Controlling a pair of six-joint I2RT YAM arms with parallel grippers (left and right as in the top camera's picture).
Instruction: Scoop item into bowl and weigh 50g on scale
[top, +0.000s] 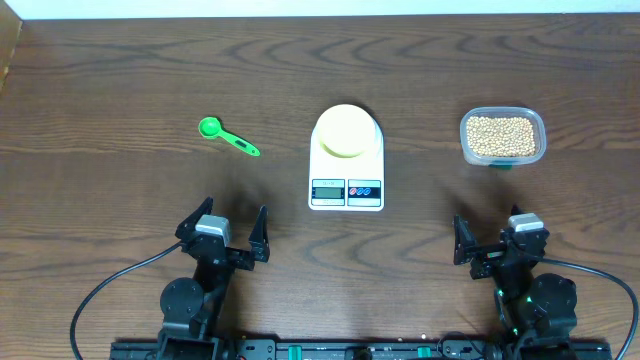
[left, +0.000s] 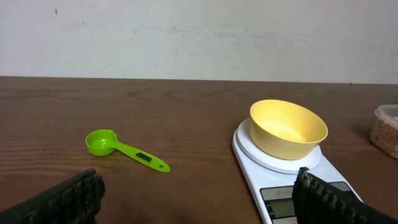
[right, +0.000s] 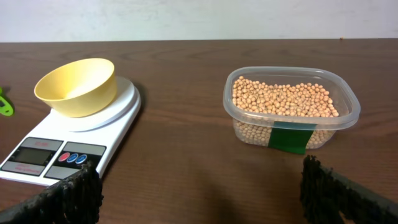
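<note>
The white scale (top: 376, 152) sits mid-table with the pale yellow bowl (top: 346, 131) on its platform. The bowl (left: 288, 127) looks empty in the left wrist view. The item, small tan beans (top: 501, 134), fills a clear plastic tub (top: 540, 140) to the right. A green spoon (top: 227, 136) lies flat to the left of the scale. My left gripper (top: 226, 232) hovers open near the front edge, below the spoon, with nothing between its fingers (left: 74, 196). My right gripper (top: 498, 245) is open and empty too, in front of the tub (right: 291, 140) and well short of it.
The dark wood table (top: 120, 80) reaches a pale wall at the back. From the right wrist, the scale (right: 93, 134) with its bowl (right: 77, 86) lies to the left and the beans (right: 283, 99) ahead. Arm bases and cables line the front edge.
</note>
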